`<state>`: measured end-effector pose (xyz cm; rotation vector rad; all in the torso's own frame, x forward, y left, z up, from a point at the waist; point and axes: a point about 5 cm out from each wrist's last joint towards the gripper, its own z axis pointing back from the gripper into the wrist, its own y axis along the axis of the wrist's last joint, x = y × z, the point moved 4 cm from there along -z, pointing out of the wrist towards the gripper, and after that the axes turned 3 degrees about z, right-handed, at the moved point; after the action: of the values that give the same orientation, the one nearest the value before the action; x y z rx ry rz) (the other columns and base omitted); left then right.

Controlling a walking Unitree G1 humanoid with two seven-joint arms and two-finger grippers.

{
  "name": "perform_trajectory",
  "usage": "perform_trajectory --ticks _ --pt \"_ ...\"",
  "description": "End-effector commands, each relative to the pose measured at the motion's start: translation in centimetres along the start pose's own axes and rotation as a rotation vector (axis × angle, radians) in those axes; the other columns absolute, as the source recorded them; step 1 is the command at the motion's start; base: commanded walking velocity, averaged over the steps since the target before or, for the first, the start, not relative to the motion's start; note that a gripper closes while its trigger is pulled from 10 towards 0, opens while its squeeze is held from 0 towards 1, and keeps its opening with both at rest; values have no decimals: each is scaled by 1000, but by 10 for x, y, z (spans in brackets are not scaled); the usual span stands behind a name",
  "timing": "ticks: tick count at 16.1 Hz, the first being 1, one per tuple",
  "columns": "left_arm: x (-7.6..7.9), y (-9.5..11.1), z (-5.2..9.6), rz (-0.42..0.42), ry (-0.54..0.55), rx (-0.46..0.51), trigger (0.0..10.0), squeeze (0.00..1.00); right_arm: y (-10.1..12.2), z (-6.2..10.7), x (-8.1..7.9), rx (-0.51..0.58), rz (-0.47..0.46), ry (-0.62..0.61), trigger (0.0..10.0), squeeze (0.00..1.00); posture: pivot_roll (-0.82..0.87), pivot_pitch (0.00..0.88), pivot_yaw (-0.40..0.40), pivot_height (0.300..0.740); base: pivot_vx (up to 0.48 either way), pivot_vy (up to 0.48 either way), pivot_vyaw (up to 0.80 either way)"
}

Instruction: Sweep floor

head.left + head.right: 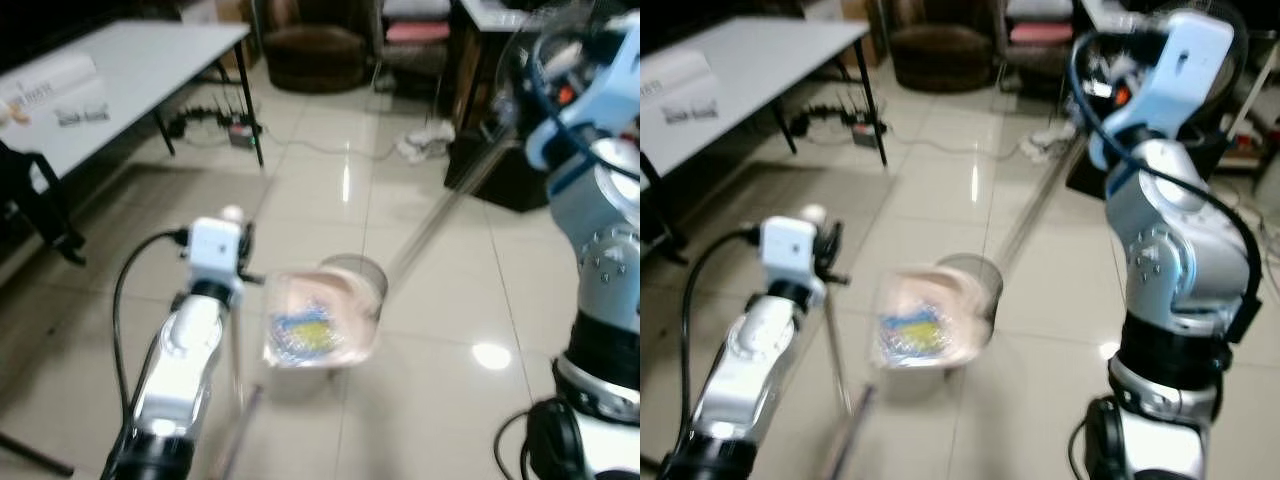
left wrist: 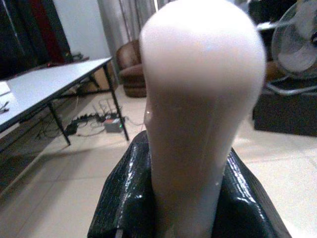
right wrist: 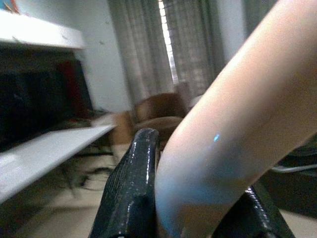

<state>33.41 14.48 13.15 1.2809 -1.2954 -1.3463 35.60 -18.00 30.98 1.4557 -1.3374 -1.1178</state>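
Dustpan carried with litter inside; a tilt could spill it.
The right gripper [image 3: 193, 208] was clamped on the long handle [image 1: 450, 205] of the pink dustpan [image 1: 325, 325], which hung above the tiled floor [image 1: 450, 310] holding a blue-and-yellow wrapper [image 1: 303, 333]. The left gripper [image 2: 190, 218] gripped the broom handle [image 2: 198, 99]. Blur suggested movement, so swinging could tip the wrapper out.
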Motion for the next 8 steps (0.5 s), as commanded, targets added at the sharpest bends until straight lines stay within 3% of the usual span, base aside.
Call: perform_trajectory --ticks 1,3,8 --pt "-9 18 -1 -37 19 77 10000 0 9 0 -12 60 4 20 10000 0 -97 0 64 740 0 0 0" --pt "-11 22 0 -11 27 93 10000 0 8 1 -8 62 -21 -8 10000 0 -92 0 63 740 122 0 0" --pt "-12 21 3 -2 35 90 10000 0 10 0 -3 78 -38 -22 10000 0 -93 0 62 740 325 0 0"
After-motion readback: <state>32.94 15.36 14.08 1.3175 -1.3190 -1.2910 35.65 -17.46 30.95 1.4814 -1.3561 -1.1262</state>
